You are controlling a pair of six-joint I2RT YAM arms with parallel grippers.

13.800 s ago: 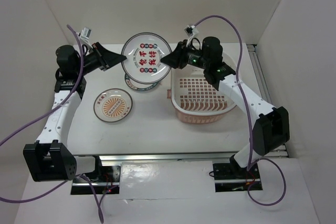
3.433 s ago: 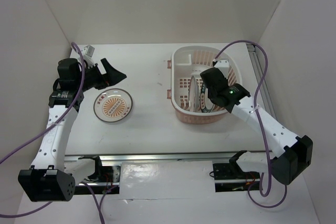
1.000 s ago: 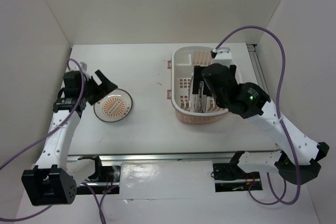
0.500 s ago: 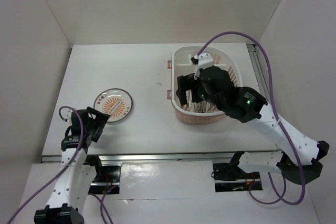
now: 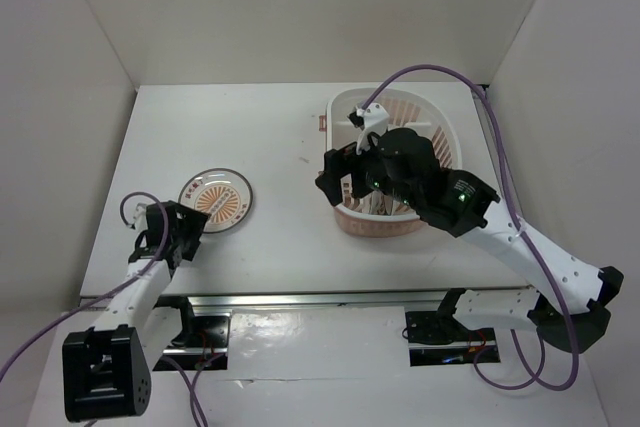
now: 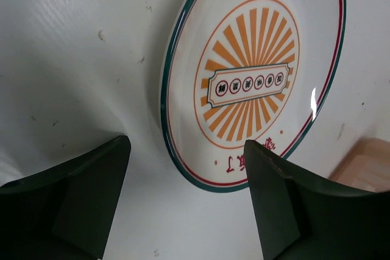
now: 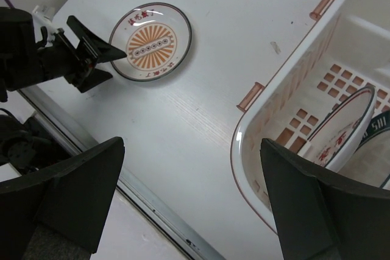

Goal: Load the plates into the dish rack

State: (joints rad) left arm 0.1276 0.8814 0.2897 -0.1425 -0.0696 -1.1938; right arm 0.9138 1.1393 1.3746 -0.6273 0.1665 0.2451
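Note:
The orange sunburst plate (image 5: 215, 200) (image 6: 253, 83) (image 7: 150, 41) lies flat on the white table, left of centre. My left gripper (image 5: 187, 229) (image 6: 187, 144) (image 7: 119, 65) is low at the plate's near-left rim and open; one finger is over the rim, the other over bare table beside it. The dish rack (image 5: 445, 129) (image 7: 286, 83) stands at the right. Inside it a red-marked white plate (image 7: 341, 127) leans on edge, and a dark blue-green rim (image 7: 379, 127) shows behind it. My right gripper (image 5: 335, 175) (image 7: 192, 143) hangs open and empty above the rack's left rim.
A metal rail (image 5: 300, 297) (image 7: 152, 205) runs along the table's near edge, close under the left arm. White walls enclose the table on the left, back and right. The right arm's purple cable (image 5: 430, 72) loops over the rack.
The left gripper has come down from the plate's far-left side to its near-left rim, and its jaws have narrowed slightly. The right gripper has lifted out of the rack and shifted left.

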